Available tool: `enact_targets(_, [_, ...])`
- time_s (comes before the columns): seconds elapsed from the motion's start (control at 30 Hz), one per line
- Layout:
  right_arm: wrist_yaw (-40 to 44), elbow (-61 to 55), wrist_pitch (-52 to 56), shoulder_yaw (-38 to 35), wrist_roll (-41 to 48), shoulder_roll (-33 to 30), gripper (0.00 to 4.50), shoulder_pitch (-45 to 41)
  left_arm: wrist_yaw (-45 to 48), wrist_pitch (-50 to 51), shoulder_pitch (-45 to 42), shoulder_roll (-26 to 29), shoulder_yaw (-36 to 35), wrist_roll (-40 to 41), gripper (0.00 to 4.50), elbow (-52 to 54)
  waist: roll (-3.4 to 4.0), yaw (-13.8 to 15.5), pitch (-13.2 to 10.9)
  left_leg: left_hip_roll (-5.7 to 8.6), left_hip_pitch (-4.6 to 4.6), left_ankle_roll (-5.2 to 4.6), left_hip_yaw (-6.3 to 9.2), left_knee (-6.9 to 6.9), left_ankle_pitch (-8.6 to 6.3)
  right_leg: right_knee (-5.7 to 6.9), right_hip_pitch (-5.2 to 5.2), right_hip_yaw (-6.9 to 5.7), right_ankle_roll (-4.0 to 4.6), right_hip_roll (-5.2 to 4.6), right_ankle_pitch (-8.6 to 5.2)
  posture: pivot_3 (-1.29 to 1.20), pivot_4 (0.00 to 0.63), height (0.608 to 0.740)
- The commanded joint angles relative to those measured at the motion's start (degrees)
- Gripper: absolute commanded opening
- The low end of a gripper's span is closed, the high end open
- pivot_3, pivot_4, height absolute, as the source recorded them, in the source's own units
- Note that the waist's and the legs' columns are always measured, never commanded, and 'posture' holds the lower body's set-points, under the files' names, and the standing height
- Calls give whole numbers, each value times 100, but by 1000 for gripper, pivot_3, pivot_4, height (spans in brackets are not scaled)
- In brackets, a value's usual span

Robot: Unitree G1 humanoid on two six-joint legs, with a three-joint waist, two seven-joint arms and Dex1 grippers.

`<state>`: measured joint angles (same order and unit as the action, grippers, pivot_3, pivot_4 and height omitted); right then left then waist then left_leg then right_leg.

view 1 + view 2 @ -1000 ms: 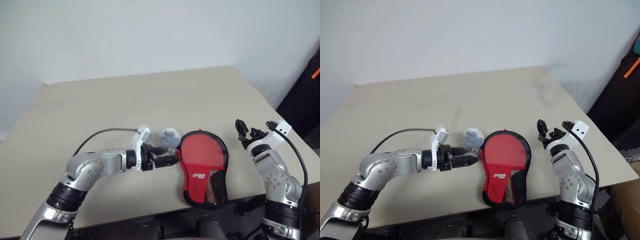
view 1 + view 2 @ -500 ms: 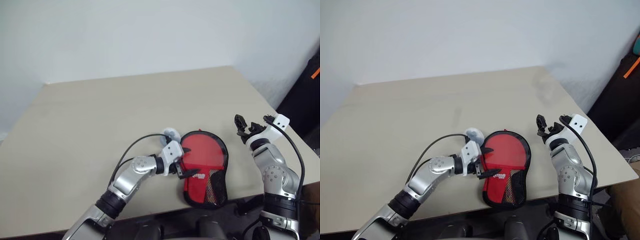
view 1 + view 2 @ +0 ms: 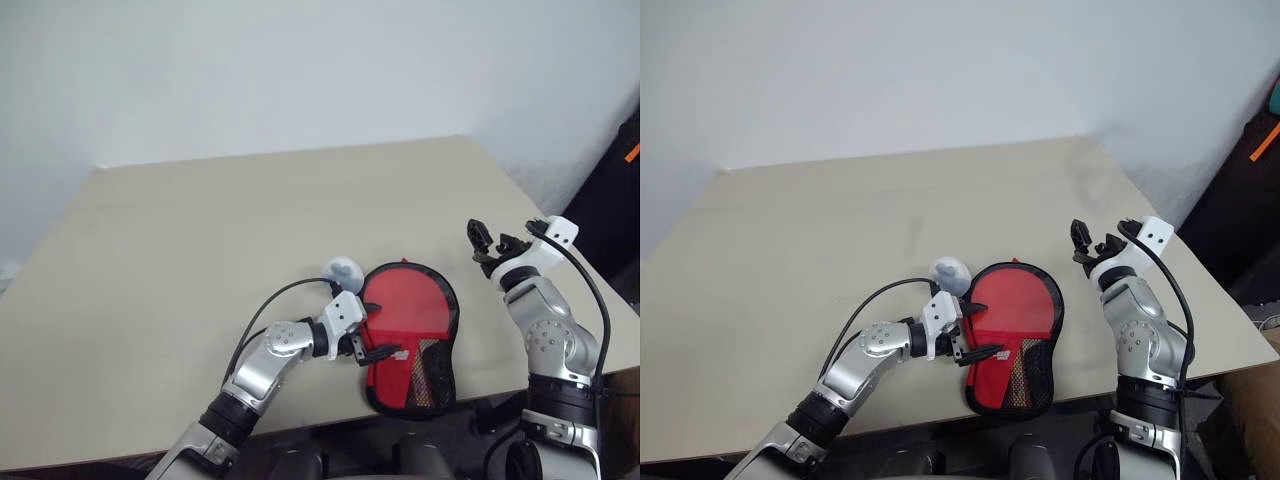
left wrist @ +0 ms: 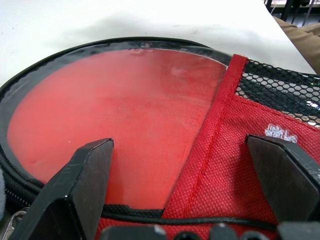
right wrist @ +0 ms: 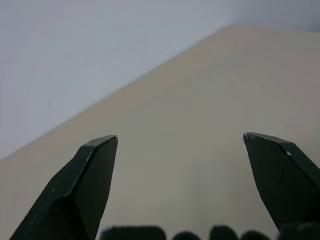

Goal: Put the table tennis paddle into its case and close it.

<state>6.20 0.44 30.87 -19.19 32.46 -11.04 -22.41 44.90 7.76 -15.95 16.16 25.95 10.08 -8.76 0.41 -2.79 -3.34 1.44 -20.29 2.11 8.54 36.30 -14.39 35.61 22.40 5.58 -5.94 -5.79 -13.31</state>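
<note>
Now down low at the near edge of the beige table (image 3: 200,240), left gripper (image 3: 372,343) spread wide and holding nothing, black fingers (image 4: 80,185) straddling the case (image 3: 412,340) right at its left rim. Directly ahead of those fingertips: clear round window with the table tennis paddle (image 4: 115,120) showing red beneath it, already lying inside. Off to one finger's side, red fabric panel with a small white logo (image 4: 280,134), black mesh (image 4: 280,90) beyond. Black piping running around the window's edge, close under the tips. Just beyond the left gripper, touching the case's upper left rim, a grey-white ball (image 3: 343,270). Over on the far side of the case, well apart from it, right gripper (image 3: 500,240) raised above the table's right edge, likewise spread wide and empty, pointing out across bare tabletop toward the pale wall (image 5: 75,60). Whether the case's zip is closed, impossible to tell.
</note>
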Motion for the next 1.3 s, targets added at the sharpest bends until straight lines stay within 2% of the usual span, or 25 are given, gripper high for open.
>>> enact_targets(0.03, [306, 179, 13, 159, 81, -49, 4367, -571, 19, 418, 85, -21, 26, -179, 4478, -450, 1, -3, 1, 0, 2, -1, 1, 0, 1, 0, 0, 0, 0, 0, 0, 0, 0, 740])
enact_targets(0.17, [973, 638, 501, 604, 295, 87, 4367, -1381, 46, 482, 33, -111, -20, -223, 4478, -528, 11, -20, 6, -1, 13, -1, 2, -2, 1, 4, -4, 0, 0, 1, 0, 0, 0, 740])
enact_targets(0.37, [951, 2269, 1210, 1266, -317, 255, 4367, -2696, 13, 507, 37, -227, -74, -293, 4478, -561, 11, -7, 13, 0, 25, -1, 6, -6, 1, 5, -15, -3, 1, 1, 1, 0, 0, 740])
enact_targets(0.5, [1996, 2945, 1835, 1808, -342, 196, 4367, -3100, -17, 528, 89, -263, -92, -312, 4478, -496, 12, -3, 14, 1, 24, -1, 11, -7, 1, 5, -16, -5, 1, 1, 1, 0, 0, 740])
enact_targets(0.67, [2735, 3416, 2071, 1952, -382, 134, 4367, -3221, -61, 572, 158, -280, -130, -324, 4478, -415, 12, -16, 15, 1, 25, -1, 11, -6, 1, 7, -17, -6, 0, 1, 1, 0, 0, 740])
enact_targets(1.0, [3767, 2914, 1991, 2367, -609, 49, 4367, -2948, -70, 674, 223, -283, -211, -309, 4478, -365, 13, -21, 16, 0, 25, -1, 11, -8, 1, 8, -12, -6, -1, 2, 1, 0, 0, 740])
enact_targets(1.3, [4075, 2568, 1987, 2815, -888, 54, 4367, -2700, -101, 810, 225, -237, -206, -348, 4478, -318, 11, -20, 19, 0, 25, -1, 11, -7, 1, 9, -12, -7, -1, 2, 1, 0, 0, 740])
